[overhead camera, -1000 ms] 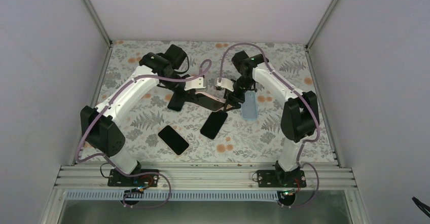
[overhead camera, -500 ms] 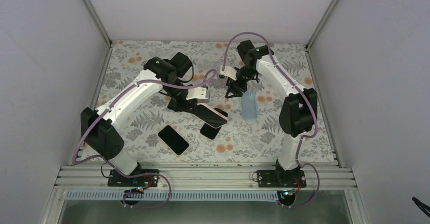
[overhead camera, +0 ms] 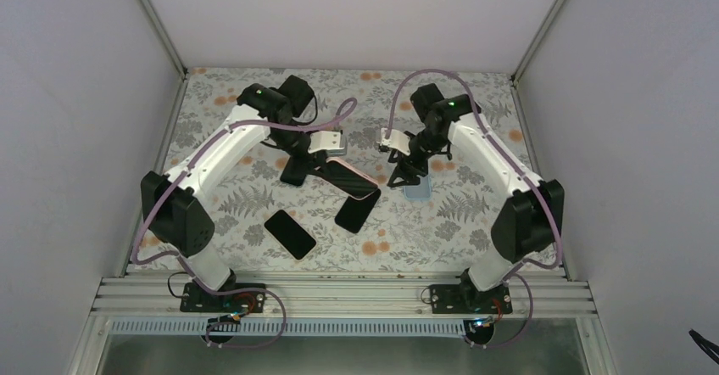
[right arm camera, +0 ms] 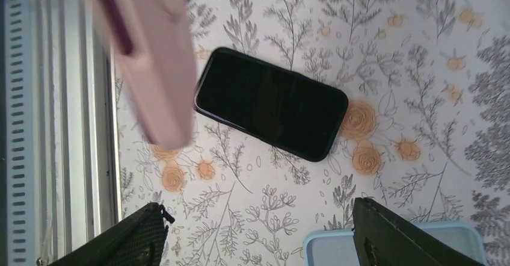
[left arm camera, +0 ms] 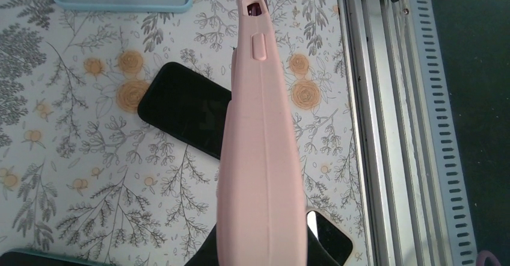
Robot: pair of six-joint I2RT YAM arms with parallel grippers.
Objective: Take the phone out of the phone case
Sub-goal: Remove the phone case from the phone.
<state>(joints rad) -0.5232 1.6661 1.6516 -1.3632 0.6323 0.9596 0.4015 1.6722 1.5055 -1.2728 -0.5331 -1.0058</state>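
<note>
My left gripper (overhead camera: 326,165) is shut on one end of a pink phone case (overhead camera: 354,180) and holds it above the table. In the top view a dark face shows inside its pink rim, which looks like the phone. The left wrist view shows the pink phone case (left arm camera: 261,157) edge-on, hiding the fingertips of my left gripper (left arm camera: 261,255). My right gripper (overhead camera: 402,175) stands open to the right of the case, apart from it. In the right wrist view my right gripper (right arm camera: 258,242) has nothing between its fingers (right arm camera: 120,242), and the pink phone case (right arm camera: 153,67) is at upper left.
A black phone (overhead camera: 358,209) lies flat under the pink case, and a second black phone (overhead camera: 290,233) lies nearer the front left. A light blue case (overhead camera: 417,190) lies under my right gripper. The metal rail (overhead camera: 339,294) runs along the near edge.
My right gripper has stayed open, risen a little and is still moving over the light blue case. My left gripper keeps hold of the pink case, shifted slightly.
</note>
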